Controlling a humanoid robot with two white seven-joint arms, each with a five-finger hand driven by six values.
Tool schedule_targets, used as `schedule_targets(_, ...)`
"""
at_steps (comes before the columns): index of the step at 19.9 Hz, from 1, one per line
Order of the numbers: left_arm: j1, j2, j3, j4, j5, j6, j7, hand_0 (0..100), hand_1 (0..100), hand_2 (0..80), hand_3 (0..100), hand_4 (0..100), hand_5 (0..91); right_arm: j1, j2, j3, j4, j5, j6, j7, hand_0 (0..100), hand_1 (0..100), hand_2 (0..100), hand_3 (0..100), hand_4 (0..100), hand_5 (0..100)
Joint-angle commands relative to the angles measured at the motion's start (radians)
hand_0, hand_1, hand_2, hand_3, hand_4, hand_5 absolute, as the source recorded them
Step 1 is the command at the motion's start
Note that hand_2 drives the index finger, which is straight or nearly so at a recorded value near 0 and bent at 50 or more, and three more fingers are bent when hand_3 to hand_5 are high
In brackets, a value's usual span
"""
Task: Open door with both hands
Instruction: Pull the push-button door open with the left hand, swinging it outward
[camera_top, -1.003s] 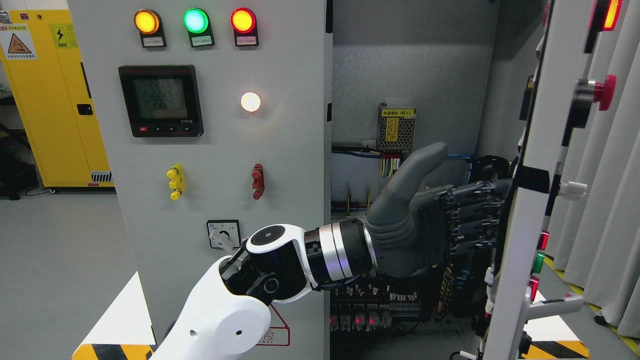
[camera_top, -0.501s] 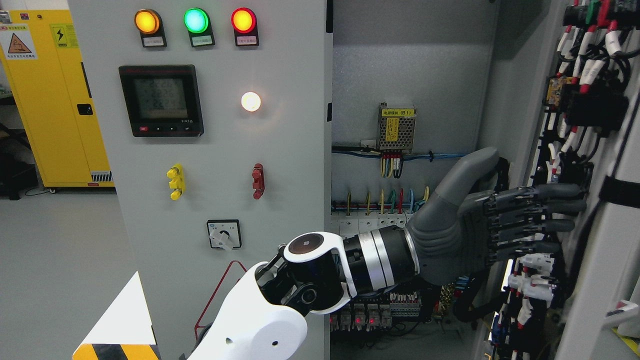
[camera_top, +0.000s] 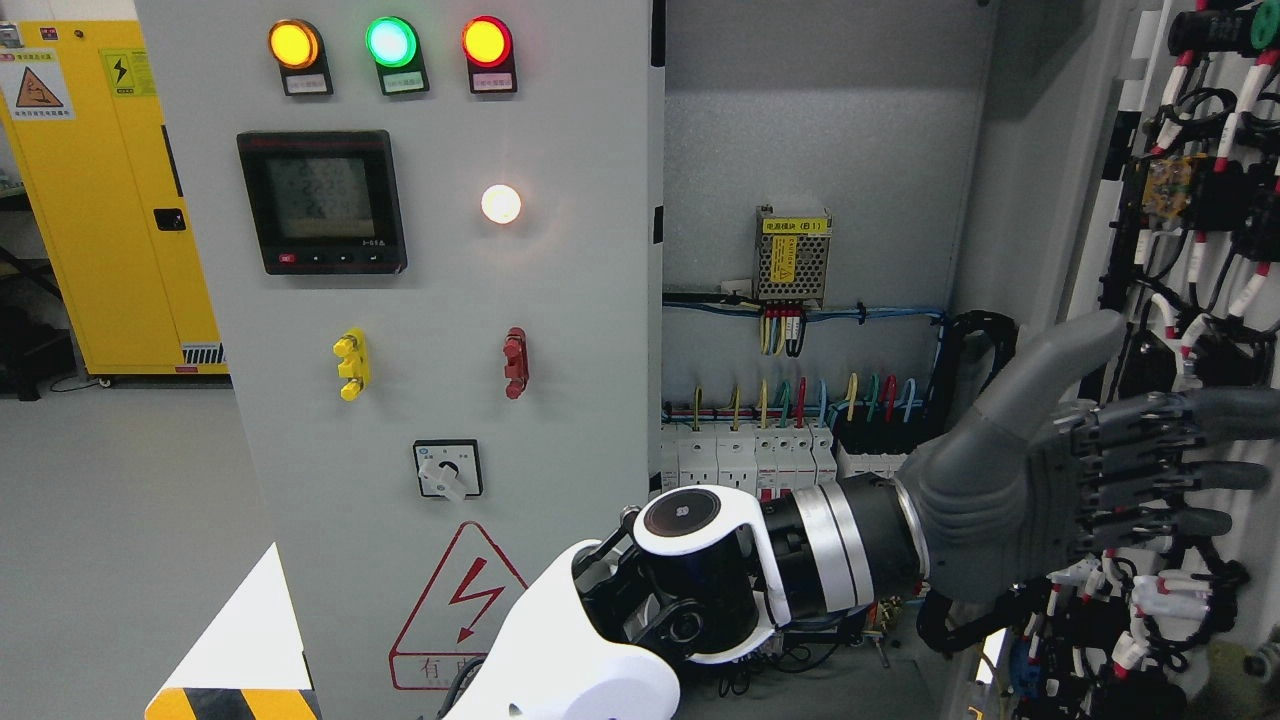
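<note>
The left hand (camera_top: 1050, 500) covers the lower right corner of the cabinet (camera_top: 830, 130), so the wiring behind it cannot be made out. Its fingers (camera_top: 1200, 470) run against the inner face of the open door (camera_top: 1210, 200), and contact there cannot be told. That door is cut off by the right edge. The left arm's base drops out at the bottom edge. Figures on the meter screen (camera_top: 320, 195) are too faint to read.

Industrial workshop: wired electrical cabinet (camera_top: 820, 150)

The grey floor (camera_top: 120, 520) carries a yellow cabinet (camera_top: 110, 200) at left.
</note>
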Motion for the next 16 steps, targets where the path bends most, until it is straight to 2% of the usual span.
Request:
schedule_targets(1, -0.022, -0.047, -0.098, -0.015, -0.041, -0.059, 0.021, 0, 0, 0.0, 2, 0, 0.0, 0.0, -0.001, 0.0, 0.0, 0.0, -0.001, 0.0, 22, 1, 0, 0, 0, 0)
schedule_targets(4, -0.034, -0.047, -0.133, -0.009, -0.064, -0.09, 0.049, 0, 0, 0.0, 2, 0, 0.0, 0.0, -0.001, 0.0, 0.0, 0.0, 0.001, 0.0, 22, 0, 0, 0, 0, 0)
schedule_targets(9, -0.046, -0.047, -0.158, 0.04, -0.064, -0.094, 0.056, 0, 0, 0.0, 2, 0, 0.0, 0.0, -0.002, 0.0, 0.0, 0.0, 0.001, 0.0, 22, 0, 0, 0, 0, 0)
schedule_targets(16, -0.12, -0.048, -0.242, 0.166, -0.05, -0.208, 0.059, 0, 0, 0.0, 2, 0, 0.0, 0.0, -0.001, 0.0, 0.0, 0.0, 0.001, 0.0, 22, 0, 0, 0, 0, 0)
